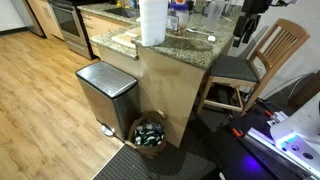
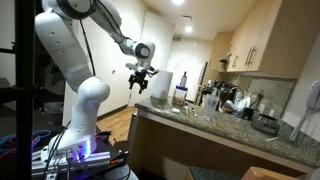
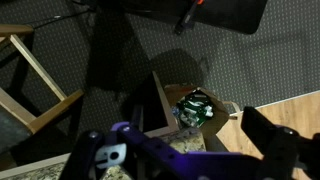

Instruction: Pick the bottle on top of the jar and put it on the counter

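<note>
The clear jar [image 1: 177, 22] stands on the granite counter [image 1: 180, 45] just beside the tall white paper-towel roll [image 1: 152, 20]. A small bottle [image 1: 178, 6] sits by the jar, but its colour is too small to make out. The jar [image 2: 181, 97] and the counter [image 2: 225, 132] also show in the other exterior view. My gripper [image 1: 244, 30] hangs in the air off the counter's end, to one side of a wooden chair, apart from the jar. It also shows in an exterior view [image 2: 140, 80]. In the wrist view the gripper [image 3: 185, 158] is open and empty, looking down at the floor.
A steel pedal bin [image 1: 105, 92] stands against the counter's tan base. A paper bag of cans [image 1: 150, 133] sits on the floor beside it and shows in the wrist view [image 3: 195, 108]. A wooden chair [image 1: 258, 62] stands to one side of my gripper. More items crowd the counter [image 2: 225, 100].
</note>
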